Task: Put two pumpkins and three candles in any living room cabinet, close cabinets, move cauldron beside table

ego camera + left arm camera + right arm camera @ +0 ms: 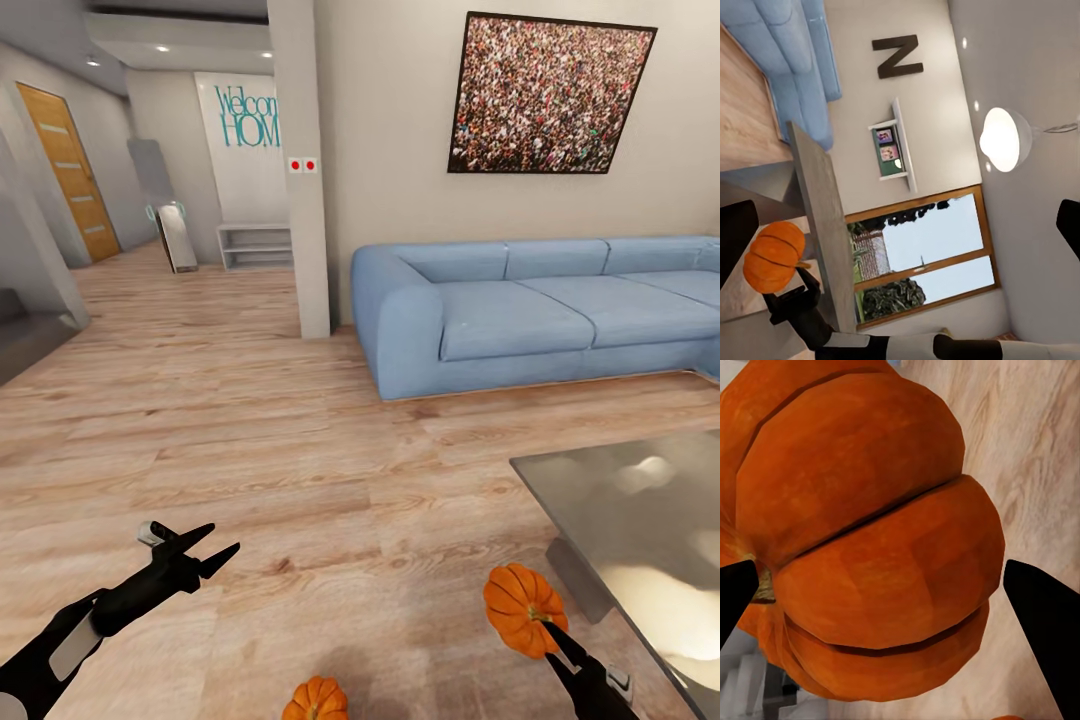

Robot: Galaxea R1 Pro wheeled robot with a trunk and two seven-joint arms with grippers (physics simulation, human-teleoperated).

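Step in hand, judged: transport of one pumpkin [522, 608] toward a cabinet, none of which appeared in the head view. Right pincer [548, 632] clamped on that pumpkin, one finger on each flank as shown in the right wrist view, where the pumpkin [862, 540] sat squarely between the two dark fingertips [1042, 615]. Held clear of the wooden floor [300, 470], at roughly 5 o'clock in the head view, just beside the near corner of the grey glass table [640, 520]. Second pumpkin [315, 700] resting on the floor at 6 o'clock, between the two arms, nearer the left pincer than the right. Left pincer [218, 548] at 8 o'clock, fingers apart and empty, well apart from both pumpkins. Blue sofa [520, 310] at 2 to 3 o'clock, against the wall. Next move, judged: base turned until a cabinet came into sight, grip on the carried pumpkin kept firm, left pincer free for the floor pumpkin or for a drawer front.
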